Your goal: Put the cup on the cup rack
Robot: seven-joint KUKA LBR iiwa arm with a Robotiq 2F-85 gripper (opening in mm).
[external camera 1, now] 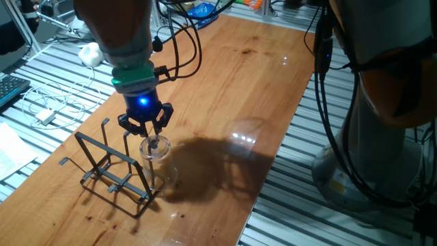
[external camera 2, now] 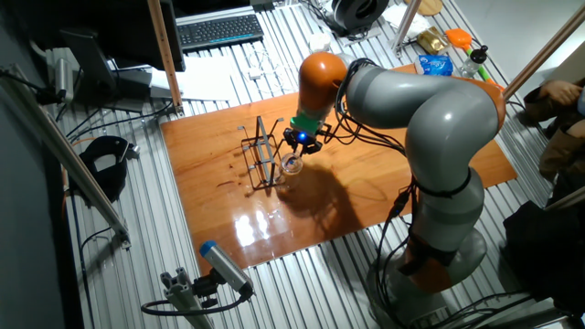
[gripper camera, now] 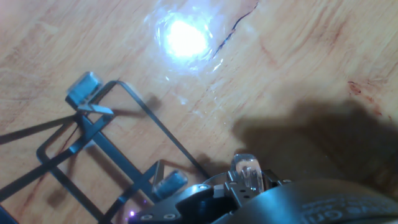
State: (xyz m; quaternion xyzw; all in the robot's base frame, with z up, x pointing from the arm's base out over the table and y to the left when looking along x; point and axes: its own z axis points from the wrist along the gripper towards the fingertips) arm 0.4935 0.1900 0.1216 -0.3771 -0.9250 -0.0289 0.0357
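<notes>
The cup [external camera 1: 156, 149] is a clear tumbler that hangs tilted just under my gripper [external camera 1: 146, 131], over the right end of the cup rack [external camera 1: 113, 171]. The rack is a black wire frame with upright prongs on the wooden table [external camera 1: 225, 82]. My gripper looks shut on the cup's wall. In the other fixed view the gripper [external camera 2: 298, 146] holds the cup [external camera 2: 292, 164] right beside the rack [external camera 2: 260, 157]. In the hand view the rack's wires [gripper camera: 106, 143] lie to the left, and a bit of clear glass [gripper camera: 246, 171] shows at the fingers. Whether the cup touches a prong is unclear.
A keyboard [external camera 2: 219, 30] and white cables [external camera 1: 46, 115] lie off the table's far side. The arm's base [external camera 2: 439, 247] stands beside the table. A blue-tipped device [external camera 2: 224, 265] is mounted on a post above the slatted surface. A bright lamp glare [gripper camera: 183, 37] marks the wood.
</notes>
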